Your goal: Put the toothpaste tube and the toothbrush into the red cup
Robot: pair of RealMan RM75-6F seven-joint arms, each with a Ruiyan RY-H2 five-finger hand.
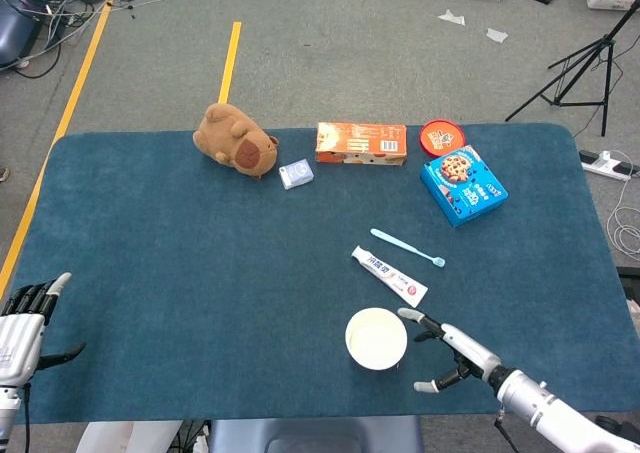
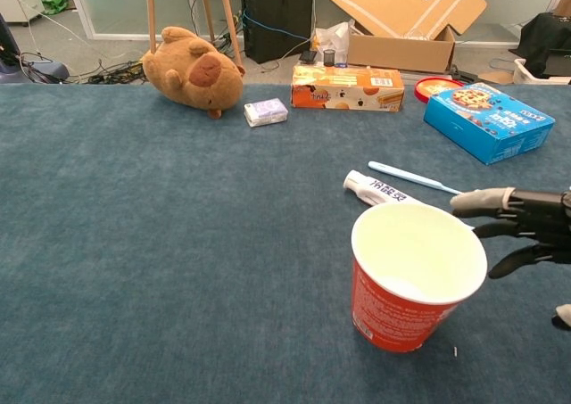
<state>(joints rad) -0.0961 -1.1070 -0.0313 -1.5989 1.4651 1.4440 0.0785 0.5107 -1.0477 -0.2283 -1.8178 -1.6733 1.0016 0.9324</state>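
Observation:
The red cup (image 2: 417, 275) with a white inside stands upright near the table's front edge, also seen from above as the cup (image 1: 376, 338). Just behind it lies the white toothpaste tube (image 1: 389, 275) (image 2: 376, 188), and beyond that the light blue toothbrush (image 1: 407, 247) (image 2: 415, 179). My right hand (image 1: 447, 351) (image 2: 522, 227) hovers to the right of the cup, fingers spread, holding nothing and apart from the cup. My left hand (image 1: 22, 316) hovers at the table's front left corner, fingers apart and empty.
Along the back stand a brown plush toy (image 1: 235, 140), a small lilac box (image 1: 296, 173), an orange carton (image 1: 361, 143), a red round lid (image 1: 442, 134) and a blue cookie box (image 1: 462, 184). The blue cloth table (image 1: 180, 273) stretches to the left.

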